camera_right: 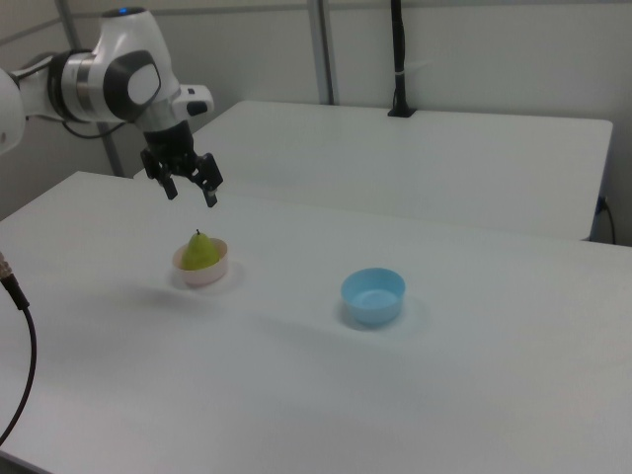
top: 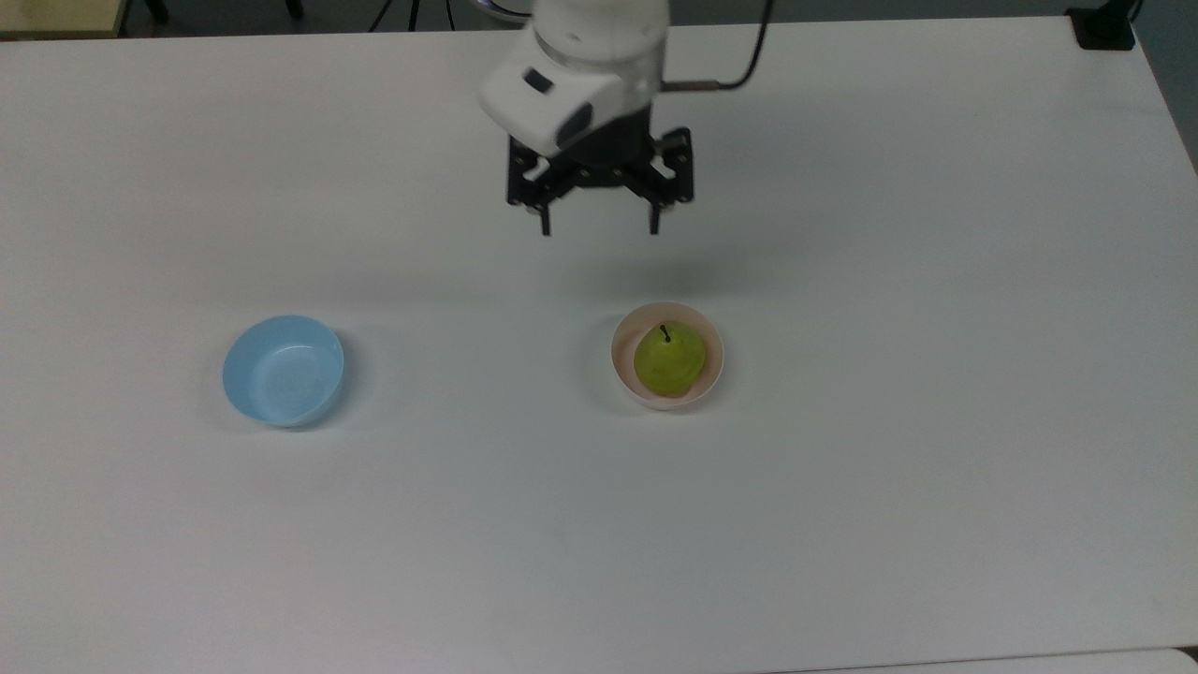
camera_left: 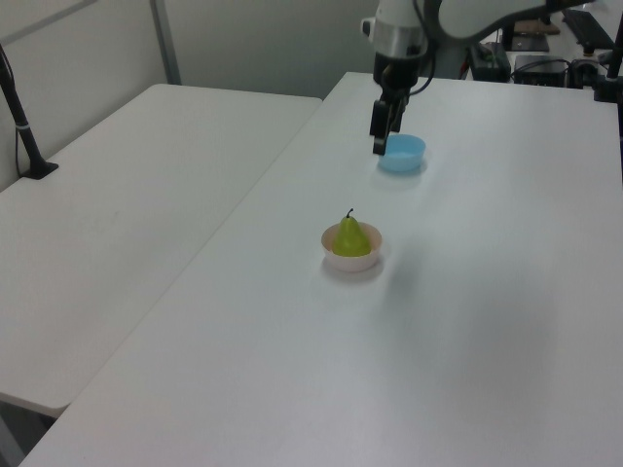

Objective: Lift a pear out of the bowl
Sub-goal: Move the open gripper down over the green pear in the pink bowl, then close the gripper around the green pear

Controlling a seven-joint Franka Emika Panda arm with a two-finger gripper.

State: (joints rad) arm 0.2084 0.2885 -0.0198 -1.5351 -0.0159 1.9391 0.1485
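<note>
A yellow-green pear (top: 669, 359) (camera_left: 350, 238) (camera_right: 200, 251) with a short dark stem stands upright in the pale pink bowl (top: 623, 371) (camera_left: 364, 262) (camera_right: 207, 276) near the middle of the white table. My gripper (top: 600, 230) (camera_left: 379, 148) (camera_right: 191, 197) hangs in the air, fingers pointing down and spread wide, open with nothing between them. In the top view it sits above and a little left of the bowl, well clear of the pear.
A light blue bowl (top: 283, 371) (camera_left: 401, 153) (camera_right: 373, 295) stands empty at the top view's left, apart from the pink one. A second white table (camera_left: 127, 185) adjoins this one. A black post (camera_right: 399, 59) stands at the far side.
</note>
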